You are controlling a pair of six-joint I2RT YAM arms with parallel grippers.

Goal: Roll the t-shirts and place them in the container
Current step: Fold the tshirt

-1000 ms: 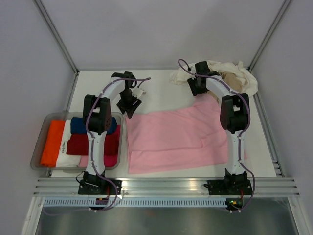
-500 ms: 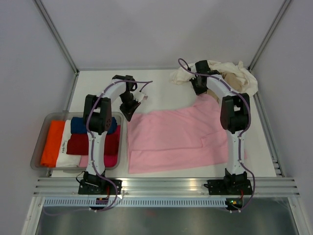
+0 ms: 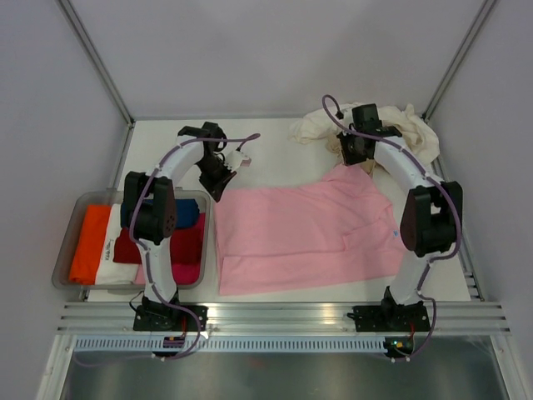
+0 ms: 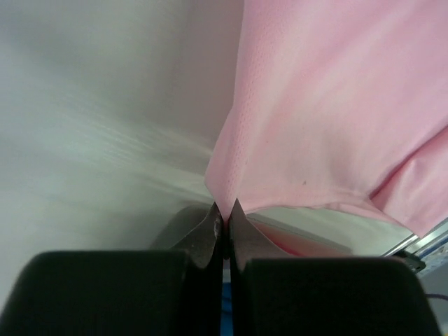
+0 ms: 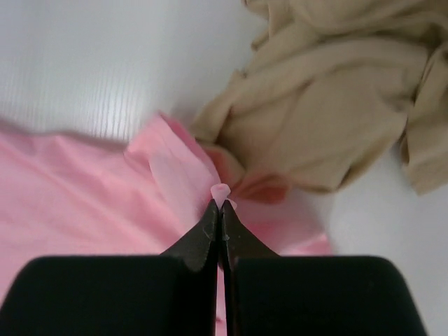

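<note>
The light pink t-shirt (image 3: 304, 237) lies spread across the middle of the table. My left gripper (image 3: 218, 190) is shut on its far left corner (image 4: 225, 199), which is pinched between the jaws. My right gripper (image 3: 356, 164) is shut on a small fold of the pink shirt (image 5: 221, 192) at its far right corner. Just beyond that corner a tan-beige t-shirt (image 5: 329, 105) lies crumpled, in a heap with a cream-white one (image 3: 410, 125) at the back right.
A clear grey tray (image 3: 67, 242) at the left holds rolled orange, blue, dark red and white garments. Metal frame posts and grey walls enclose the table. A rail (image 3: 283, 315) runs along the near edge by the arm bases.
Both grippers have shut on the far corners of the pink shirt. Both elbows have swung outward, and the right gripper has shifted right, pulling the far edge tauter.
</note>
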